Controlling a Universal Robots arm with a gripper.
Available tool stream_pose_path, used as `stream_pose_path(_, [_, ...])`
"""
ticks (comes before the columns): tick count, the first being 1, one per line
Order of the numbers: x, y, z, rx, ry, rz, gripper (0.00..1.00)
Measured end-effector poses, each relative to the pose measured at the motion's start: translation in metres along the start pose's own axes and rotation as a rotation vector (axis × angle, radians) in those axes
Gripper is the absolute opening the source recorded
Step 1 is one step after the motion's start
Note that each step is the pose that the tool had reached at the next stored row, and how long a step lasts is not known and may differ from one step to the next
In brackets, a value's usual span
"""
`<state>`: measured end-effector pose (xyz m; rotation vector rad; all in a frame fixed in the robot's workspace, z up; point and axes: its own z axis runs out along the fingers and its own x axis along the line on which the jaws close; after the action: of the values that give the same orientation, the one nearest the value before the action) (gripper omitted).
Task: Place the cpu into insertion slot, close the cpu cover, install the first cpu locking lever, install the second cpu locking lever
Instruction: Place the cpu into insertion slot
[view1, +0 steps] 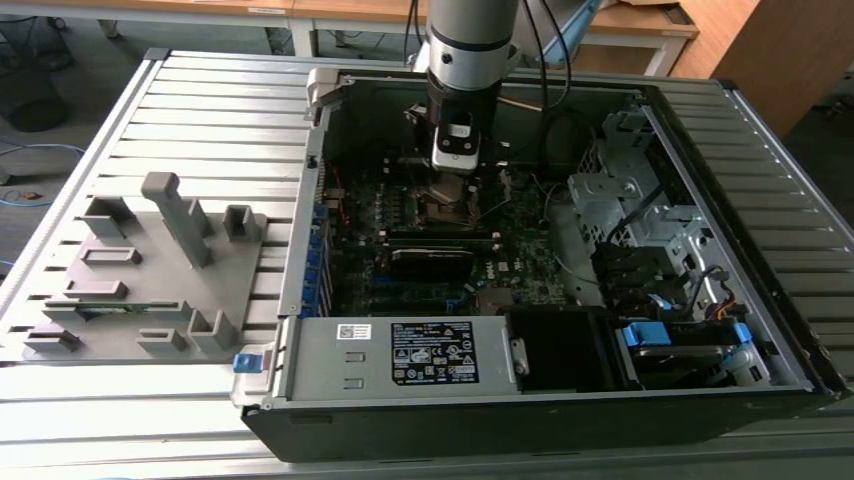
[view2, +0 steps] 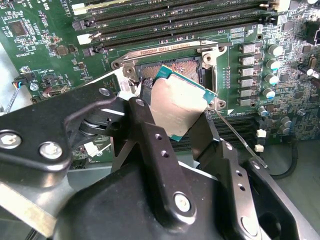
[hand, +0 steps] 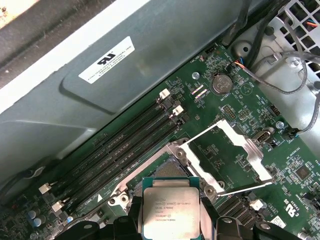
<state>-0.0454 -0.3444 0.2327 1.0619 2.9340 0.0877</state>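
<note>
A slatted metal surface (view1: 200, 110) carries an open computer case (view1: 534, 425), its power supply (view1: 347, 385) wearing a black printed label (view1: 434, 352) (too fine to make out). Above the green motherboard (hand: 300, 165) hangs the gripper (view1: 451, 185), its fingers (view2: 145, 115) pinching the cpu (hand: 171, 212) by opposite edges. The cpu cover (hand: 250, 150) stands swung open beside the insertion slot (hand: 167, 167). The cpu sits tilted just over that slot, hiding part of it; contact cannot be judged. In the first wrist view, small print marks the chip's lid, and its lower edge is cut off.
</note>
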Motion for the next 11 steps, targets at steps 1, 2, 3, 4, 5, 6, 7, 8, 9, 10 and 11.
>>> stream_pose_path(1, [0.0000,0.0000,0.0000,0.0000,0.0000,0.000,0.54])
stream_pose_path(2, [0.0000,0.0000,0.0000,0.0000,-0.0001,0.001,0.54])
stream_pose_path(3, [0.0000,0.0000,0.0000,0.0000,-0.0002,0.003,0.54])
stream_pose_path(4, [0.0000,0.0000,0.0000,0.0000,-0.0004,0.006,0.54])
stream_pose_path(5, [0.0000,0.0000,0.0000,0.0000,-0.0008,0.013,0.54])
stream_pose_path(6, [0.0000,0.0000,0.0000,0.0000,-0.0012,0.020,0.54])
stream_pose_path(7, [0.0000,0.0000,0.0000,0.0000,-0.0015,0.026,0.54])
stream_pose_path(8, [0.0000,0.0000,0.0000,0.0000,-0.0016,0.026,0.54])
stream_pose_path(9, [0.0000,0.0000,0.0000,0.0001,-0.0016,0.026,0.54])
stream_pose_path(10, [0.0000,0.0000,0.0000,0.0000,-0.0016,0.027,0.54])
stream_pose_path(11, [0.0000,0.0000,0.0000,0.0001,-0.0016,0.027,0.54])
